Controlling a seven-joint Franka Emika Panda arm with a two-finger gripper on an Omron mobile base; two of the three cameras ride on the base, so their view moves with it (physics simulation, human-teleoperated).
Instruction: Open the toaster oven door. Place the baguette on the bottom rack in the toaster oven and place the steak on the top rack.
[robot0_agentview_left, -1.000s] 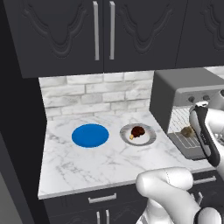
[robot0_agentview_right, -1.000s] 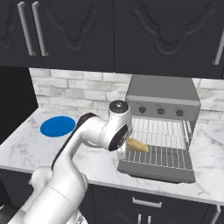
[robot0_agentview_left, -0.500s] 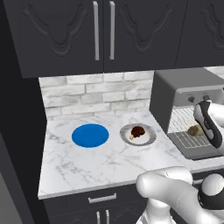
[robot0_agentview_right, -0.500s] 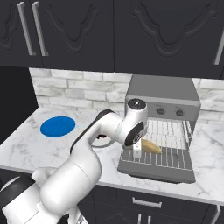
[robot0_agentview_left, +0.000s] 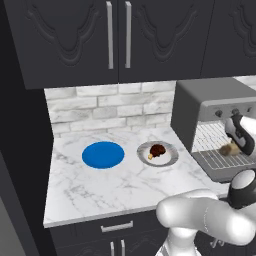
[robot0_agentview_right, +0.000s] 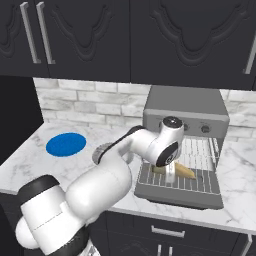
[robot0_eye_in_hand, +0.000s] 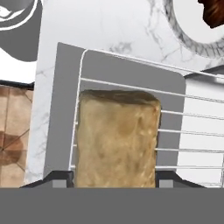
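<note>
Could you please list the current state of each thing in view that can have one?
toaster oven door: folded down open.
baguette: between the gripper's fingertips, over a wire rack.
gripper: shut on the baguette, at the toaster oven.
steak: on the grey plate, not yet moved.
blue plate: on the counter.
upper cabinets: doors closed.

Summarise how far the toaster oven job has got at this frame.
Done: the toaster oven door is down. In hand: the hand holds the baguette over a wire rack at the toaster oven mouth; which rack is unclear. Left: release it, then move the steak, still on its plate, to the top rack.
</note>
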